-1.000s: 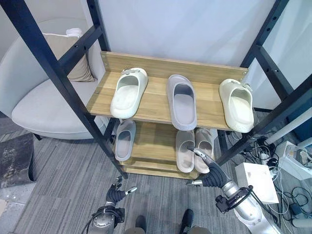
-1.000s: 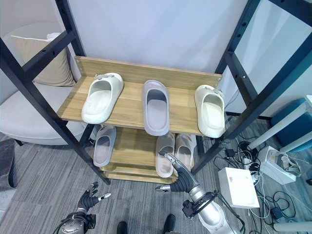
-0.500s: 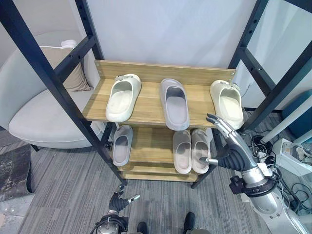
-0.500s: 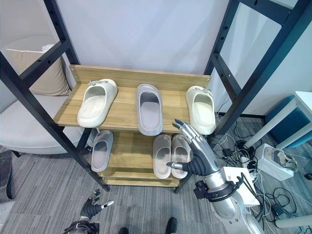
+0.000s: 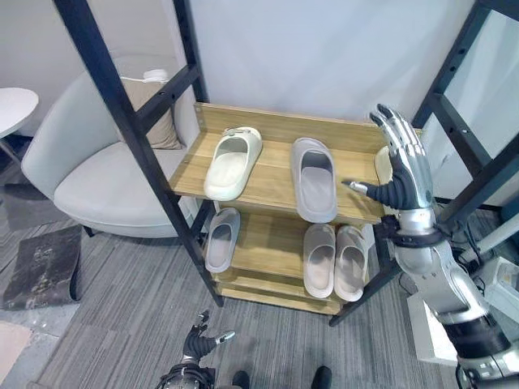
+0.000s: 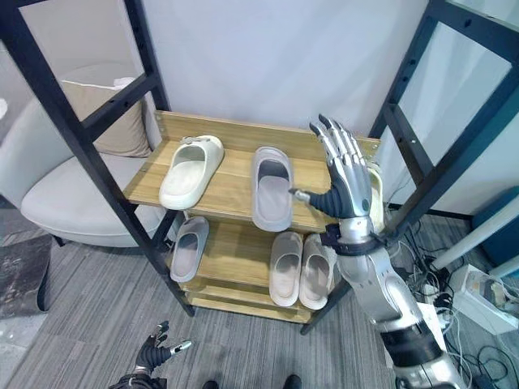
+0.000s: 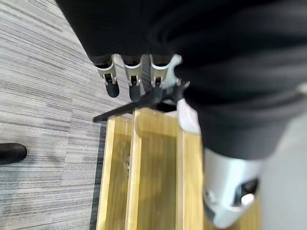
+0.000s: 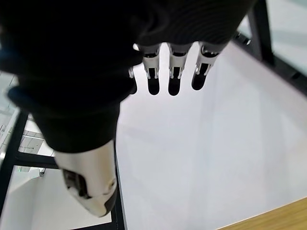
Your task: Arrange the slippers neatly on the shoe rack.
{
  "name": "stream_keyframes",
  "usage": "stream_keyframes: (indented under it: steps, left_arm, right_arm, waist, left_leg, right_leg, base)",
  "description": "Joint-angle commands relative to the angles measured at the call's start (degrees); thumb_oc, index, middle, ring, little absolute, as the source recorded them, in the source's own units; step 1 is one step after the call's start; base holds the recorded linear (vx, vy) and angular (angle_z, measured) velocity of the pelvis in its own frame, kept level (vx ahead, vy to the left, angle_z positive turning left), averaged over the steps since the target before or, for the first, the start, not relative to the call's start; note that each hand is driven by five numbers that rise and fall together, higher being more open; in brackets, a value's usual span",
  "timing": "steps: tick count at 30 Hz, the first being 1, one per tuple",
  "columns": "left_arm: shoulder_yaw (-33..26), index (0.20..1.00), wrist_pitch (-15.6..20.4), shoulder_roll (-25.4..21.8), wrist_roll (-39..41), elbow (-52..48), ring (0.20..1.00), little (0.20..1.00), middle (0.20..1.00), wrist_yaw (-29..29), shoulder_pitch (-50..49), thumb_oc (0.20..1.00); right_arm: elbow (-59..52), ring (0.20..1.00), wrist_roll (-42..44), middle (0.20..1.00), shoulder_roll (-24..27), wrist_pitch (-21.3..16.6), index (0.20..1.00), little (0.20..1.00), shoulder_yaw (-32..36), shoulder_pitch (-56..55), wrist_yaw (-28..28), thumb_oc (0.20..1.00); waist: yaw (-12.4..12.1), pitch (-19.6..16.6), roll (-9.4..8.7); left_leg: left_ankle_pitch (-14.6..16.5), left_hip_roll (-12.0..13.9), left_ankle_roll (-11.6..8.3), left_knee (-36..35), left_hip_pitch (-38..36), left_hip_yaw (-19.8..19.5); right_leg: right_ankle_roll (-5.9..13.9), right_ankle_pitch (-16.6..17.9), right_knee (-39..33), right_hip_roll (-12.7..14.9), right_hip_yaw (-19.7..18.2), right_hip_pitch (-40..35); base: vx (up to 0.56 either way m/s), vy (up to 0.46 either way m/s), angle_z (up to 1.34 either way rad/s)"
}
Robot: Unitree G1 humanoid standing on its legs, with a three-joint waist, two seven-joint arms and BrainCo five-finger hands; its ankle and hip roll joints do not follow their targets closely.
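The wooden shoe rack (image 5: 268, 134) has at least three shelves. On the top shelf lie a cream slipper (image 5: 233, 162), a grey slipper (image 5: 315, 180) and a second cream slipper (image 6: 375, 198) at the right end, mostly hidden behind my right hand. The lower shelf holds a grey slipper (image 5: 220, 240) and a beige pair (image 5: 319, 259) side by side. My right hand (image 5: 405, 166) is raised in front of the top shelf's right end, open, fingers (image 8: 172, 76) straight, holding nothing. My left hand (image 5: 199, 344) hangs low near the floor, open, its fingers (image 7: 132, 82) pointing at the rack's base.
Black metal posts (image 5: 138, 130) frame the rack on both sides. A grey armchair (image 5: 89, 174) with a beige cushion (image 5: 154, 121) stands to the left, beside a white round table (image 5: 15, 104). A dark mat (image 5: 40, 267) lies on the carpet. A white box (image 5: 426, 328) sits right.
My right hand has risen from beside the lower shelf to the top shelf's right end. The camera has shifted. My left hand stays low.
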State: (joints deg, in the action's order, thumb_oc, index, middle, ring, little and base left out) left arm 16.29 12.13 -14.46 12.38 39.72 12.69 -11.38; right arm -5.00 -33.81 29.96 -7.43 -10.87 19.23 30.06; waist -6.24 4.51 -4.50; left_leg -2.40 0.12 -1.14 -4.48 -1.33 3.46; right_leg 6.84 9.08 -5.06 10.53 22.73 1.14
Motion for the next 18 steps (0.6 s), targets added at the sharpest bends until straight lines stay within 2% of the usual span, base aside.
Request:
stream_keyframes:
  steps: [1,5,11,18]
  left_arm:
    - [2.07,1.0,2.29,-1.9,-0.06,0.18,1.0,1.0,1.0,-0.91,3.77,1.0]
    - [2.95,1.0,2.46,-2.72,0.13,0.11,1.0,1.0,1.0,-1.89,3.75,1.0]
    - [3.44,1.0,2.77,-3.23,0.15,0.28,1.0,1.0,1.0,-2.28,4.03,1.0]
    - [3.76,1.0,2.95,-3.77,0.57,0.28,1.0,1.0,1.0,-2.16,4.99,1.0]
  right_arm:
    - [1.34,1.0,-0.37,1.0,0.63,1.4,1.0,1.0,0.26,7.47,3.15,1.0]
    - [9.94,1.0,-0.7,1.0,2.09,3.68,1.0,1.0,-1.58,12.15,4.03,1.0]
    - [17.4,1.0,-2.9,1.0,3.66,5.9,1.0,1.0,-4.25,15.77,4.35,1.0]
    - [25.11,1.0,-4.27,1.0,5.94,8.58,1.0,1.0,-5.94,19.53,5.19,1.0]
  waist:
    - [-3.48,3.09,-0.57]
    - [-6.09,4.06,-1.29]
    - [-7.96,5.08,-1.83]
    - [-8.44,6.55,-1.64]
  left_leg:
    - [4.26,-0.14,-0.21,1.6,0.73,-3.94]
    - [4.15,-0.43,-0.22,2.0,1.71,-5.61]
    - [4.05,-0.78,-0.32,2.4,3.05,-6.95]
    - [3.74,-1.23,-0.4,2.76,4.4,-7.65]
  right_leg:
    - [3.48,-6.39,1.31,-0.04,2.04,-5.34]
    - [3.5,-6.57,1.24,-0.09,3.72,-5.59]
    - [3.49,-6.77,1.14,-0.15,4.9,-5.32]
    - [3.51,-6.67,1.29,0.09,5.58,-4.52]
  base:
    - [0.04,0.0,0.25]
    - [0.04,0.002,0.25]
    - [0.02,0.009,0.17]
    - [-0.02,0.023,0.06]
